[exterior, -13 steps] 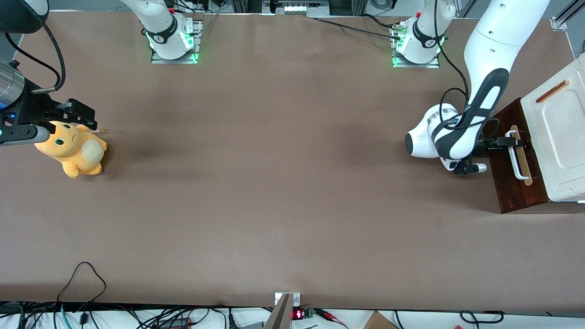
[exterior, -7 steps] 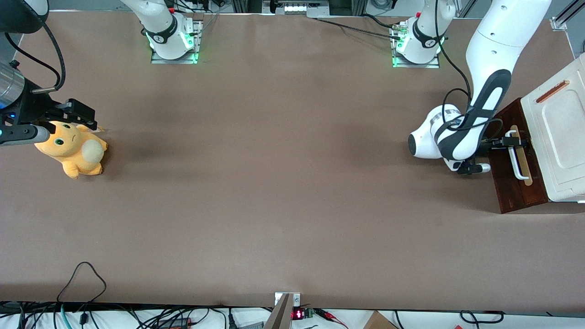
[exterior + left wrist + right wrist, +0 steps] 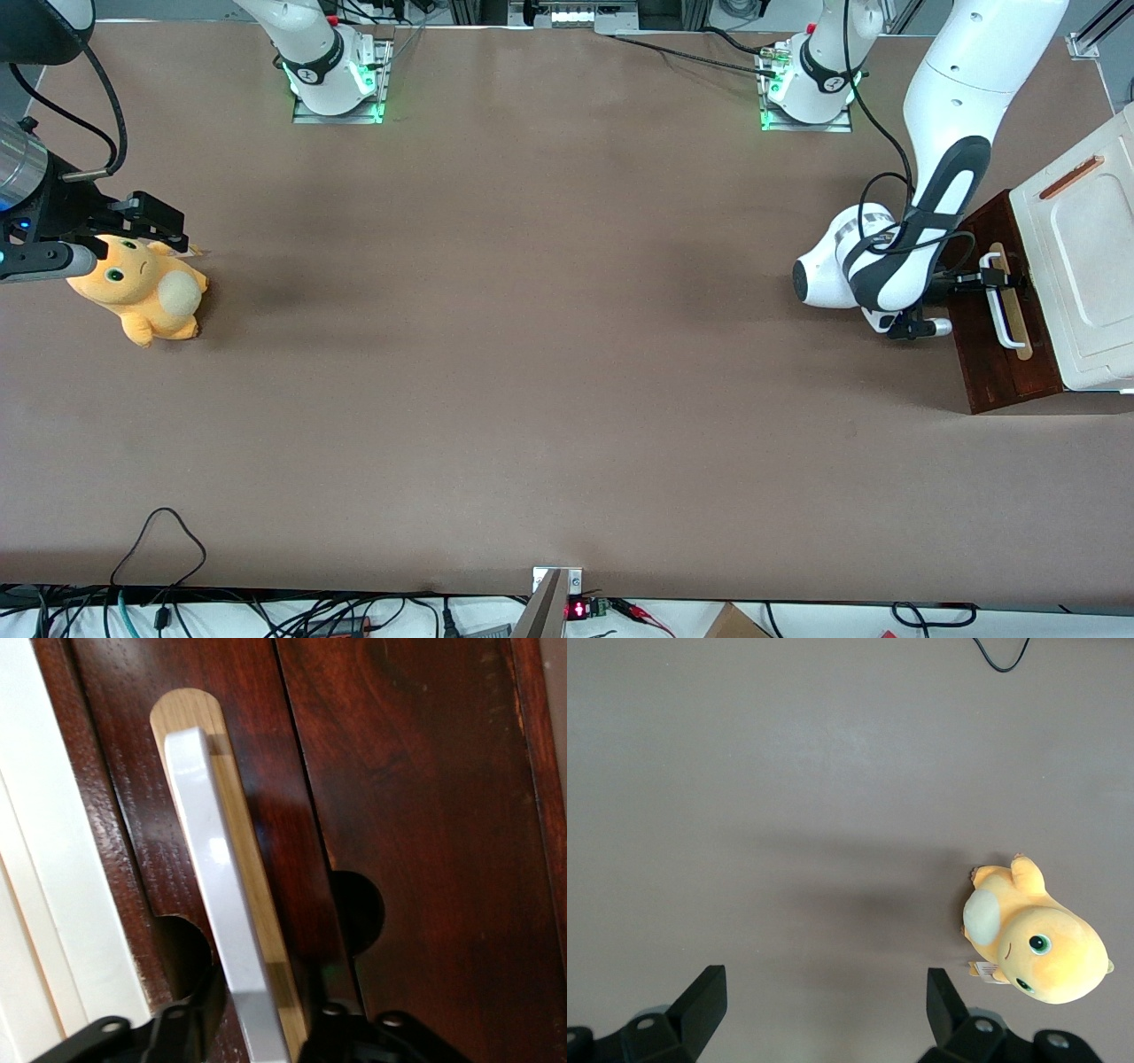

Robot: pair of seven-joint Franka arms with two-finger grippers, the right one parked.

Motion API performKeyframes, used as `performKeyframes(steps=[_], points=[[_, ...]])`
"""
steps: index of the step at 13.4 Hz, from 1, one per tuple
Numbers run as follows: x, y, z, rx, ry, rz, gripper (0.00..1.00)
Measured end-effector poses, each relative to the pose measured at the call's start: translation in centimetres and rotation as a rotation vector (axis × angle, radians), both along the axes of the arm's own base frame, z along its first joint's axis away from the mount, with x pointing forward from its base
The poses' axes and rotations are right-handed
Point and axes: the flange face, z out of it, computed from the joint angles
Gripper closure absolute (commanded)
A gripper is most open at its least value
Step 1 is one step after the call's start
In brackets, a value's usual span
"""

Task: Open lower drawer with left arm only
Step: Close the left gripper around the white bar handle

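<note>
1. Brown table (image 3: pixel 532 354) under everything, with cables along the edge nearest the front camera.
2. At the working arm's end of the table: cream-white cabinet (image 3: pixel 1085 266), with the lower drawer (image 3: pixel 992 354) showing its dark reddish-brown front just beside the cabinet.
3. On the drawer front: white bar handle (image 3: pixel 1005 310) mounted on a pale wood strip (image 3: pixel 1017 319), both running along the front.
4. Left arm (image 3: pixel 939 177) reaching down from its base to the drawer, dark grey forearm panel facing up, black cables looping beside it.
5. Gripper (image 3: pixel 992 280) at the end of the handle farther from the front camera, level with the drawer front.
6. Seen from the wrist: gripper (image 3: pixel 257 1028) straddling the handle (image 3: pixel 217 904), one black finger (image 3: pixel 190 1023) on each side of the bar and wood strip (image 3: pixel 252 895); contact with the bar not clear, so clamped or merely around it cannot be told.
7. Drawer wood (image 3: pixel 425 815) glossy, with finger shadows on it.
8. Far from the drawer, toward the parked arm's end: orange plush toy (image 3: pixel 142 292) lying on the table.
</note>
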Motion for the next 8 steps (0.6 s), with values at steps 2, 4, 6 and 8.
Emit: performKeyframes(steps=[2,4,6,8], points=[[0.04,-0.21,0.10,0.010,-0.001,-0.003,0.79],[0.01,-0.25,0.02,0.019,-0.010,-0.004,0.85],[-0.01,-0.26,-0.01,0.022,-0.013,-0.005,0.96],[0.01,-0.36,-0.34,0.009,-0.014,-0.010,1.00]])
